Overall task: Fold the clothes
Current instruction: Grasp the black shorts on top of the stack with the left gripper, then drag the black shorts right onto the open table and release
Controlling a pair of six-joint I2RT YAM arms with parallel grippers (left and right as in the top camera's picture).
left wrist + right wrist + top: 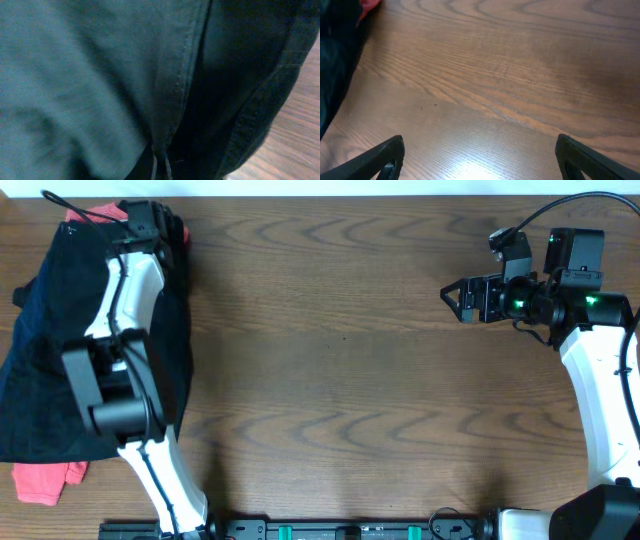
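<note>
Clothes (40, 370): unfolded dark heap along the left edge of the table (330, 380), running from the far left corner most of the way to the near left corner. Coral-red piece (45, 480) sticks out from under the heap at its near end; more coral-red shows at the far left corner beside the arm.

Left tool (160, 225): down over the far end of the heap, near the far left corner. The left wrist view is filled by fabric pressed close to the lens: a grey-green panel (75, 75) with a stitched seam, a darker fold (225, 75) to its right, and a sliver of table at the lower right. This tool is shut, gripping the cloth.

Right tool (455, 298): near the far right corner, pointing toward the left edge, well apart from the clothes. The right wrist view shows its fingers (385, 155) spread wide with nothing between them, bare wood below.
</note>
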